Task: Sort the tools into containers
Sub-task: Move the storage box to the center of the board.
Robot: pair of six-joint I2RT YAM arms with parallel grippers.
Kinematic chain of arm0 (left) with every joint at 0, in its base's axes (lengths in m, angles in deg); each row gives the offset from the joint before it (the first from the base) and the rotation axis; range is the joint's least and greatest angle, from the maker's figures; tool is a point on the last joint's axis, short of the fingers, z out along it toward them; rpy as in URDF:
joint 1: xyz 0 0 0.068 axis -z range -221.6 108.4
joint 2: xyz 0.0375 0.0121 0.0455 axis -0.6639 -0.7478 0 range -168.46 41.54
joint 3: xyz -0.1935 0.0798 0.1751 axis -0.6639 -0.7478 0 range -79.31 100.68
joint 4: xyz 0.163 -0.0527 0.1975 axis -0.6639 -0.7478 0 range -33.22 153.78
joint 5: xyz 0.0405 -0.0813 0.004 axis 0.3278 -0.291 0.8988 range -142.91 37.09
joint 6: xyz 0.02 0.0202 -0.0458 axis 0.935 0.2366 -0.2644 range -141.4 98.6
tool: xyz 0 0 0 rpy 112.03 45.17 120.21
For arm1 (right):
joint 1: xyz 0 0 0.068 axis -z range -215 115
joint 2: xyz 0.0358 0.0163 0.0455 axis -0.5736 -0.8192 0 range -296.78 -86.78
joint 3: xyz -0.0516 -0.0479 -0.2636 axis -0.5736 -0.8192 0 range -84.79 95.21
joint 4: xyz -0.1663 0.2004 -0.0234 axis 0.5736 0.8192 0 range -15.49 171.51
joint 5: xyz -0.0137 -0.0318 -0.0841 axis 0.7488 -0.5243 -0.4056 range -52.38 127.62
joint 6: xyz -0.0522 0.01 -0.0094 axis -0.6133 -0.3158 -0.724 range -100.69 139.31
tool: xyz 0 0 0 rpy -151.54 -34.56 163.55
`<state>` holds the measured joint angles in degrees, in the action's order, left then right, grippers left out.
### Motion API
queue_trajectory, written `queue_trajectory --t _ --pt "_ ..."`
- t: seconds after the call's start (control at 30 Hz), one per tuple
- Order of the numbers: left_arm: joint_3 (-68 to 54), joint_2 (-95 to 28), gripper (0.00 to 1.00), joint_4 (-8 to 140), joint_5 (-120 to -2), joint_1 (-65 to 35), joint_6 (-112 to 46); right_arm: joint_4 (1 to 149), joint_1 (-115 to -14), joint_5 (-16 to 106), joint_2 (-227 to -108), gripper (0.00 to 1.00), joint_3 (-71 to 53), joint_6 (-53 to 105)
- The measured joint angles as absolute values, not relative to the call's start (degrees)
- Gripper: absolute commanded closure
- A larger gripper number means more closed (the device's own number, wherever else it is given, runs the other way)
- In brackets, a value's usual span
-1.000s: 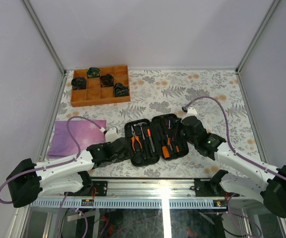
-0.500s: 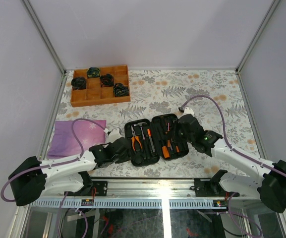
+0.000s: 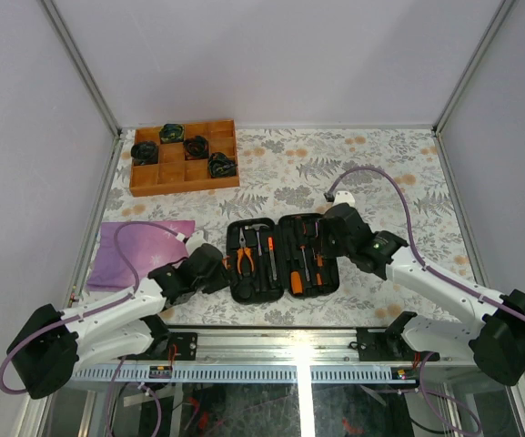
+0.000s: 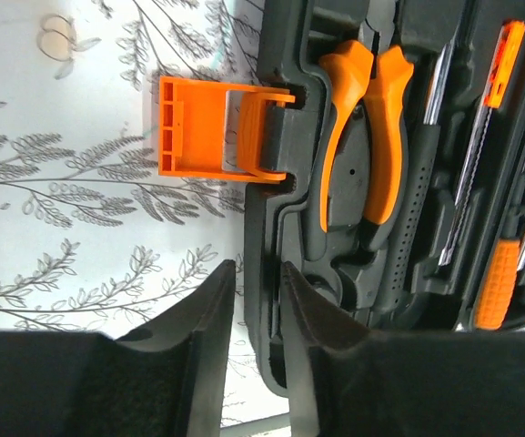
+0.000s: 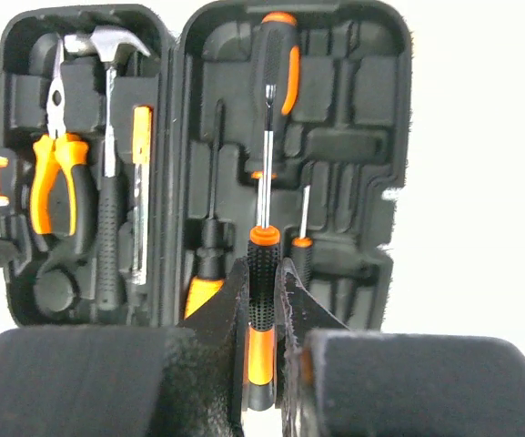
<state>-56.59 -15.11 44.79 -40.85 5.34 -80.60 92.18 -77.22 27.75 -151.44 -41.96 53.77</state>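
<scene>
The black tool case [image 3: 283, 221] lies open in the middle of the table. Orange-handled pliers [image 3: 247, 258] and a hammer [image 5: 107, 182] sit in its left half, and screwdrivers [image 5: 278, 55] sit in the right half. My left gripper [image 3: 221, 264] is at the case's left edge, below the orange latch [image 4: 207, 127]. Its jaws [image 4: 257, 287] have closed around the case rim [image 4: 271, 228]. My right gripper [image 5: 262, 282] hovers over the right half. It is shut on a black-and-orange screwdriver handle [image 5: 262, 273], shaft pointing away over the slots.
A brown wooden compartment tray [image 3: 198, 173] with several dark objects stands at the back left. A purple cloth [image 3: 139, 250] lies left of the case, beside my left arm. The floral tabletop ends at metal frame rails on both sides.
My left gripper stayed at the case's left rim and narrowed its jaws. The right gripper moved slightly with its screwdriver. The case shifted a little.
</scene>
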Motion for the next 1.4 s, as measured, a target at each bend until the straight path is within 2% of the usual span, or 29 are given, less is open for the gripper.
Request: queue_trajectory --t 0.27,0.33,0.83,1.27,1.4 --pt "-57.6 -12.7 0.98 45.1 -43.4 0.3 -78.0 95.5 -77.2 24.8 -151.9 0.95 -39.7 50.1" --pt "-57.8 -12.5 1.00 45.1 -43.8 -0.1 -77.9 95.5 -77.2 24.8 -151.9 0.94 -39.7 50.0" --pt "-60.7 -5.4 1.00 42.2 -45.0 -4.6 -79.8 96.7 -77.2 25.1 -153.1 0.94 -39.6 49.0" --pt "-61.6 -7.1 1.00 46.1 -47.5 -4.4 -83.2 99.2 -77.2 25.9 -154.7 0.94 -39.2 48.6" --pt "-61.6 -8.5 0.85 47.8 -46.5 -0.6 -85.1 99.1 -77.2 26.2 -154.7 0.93 -39.2 47.8"
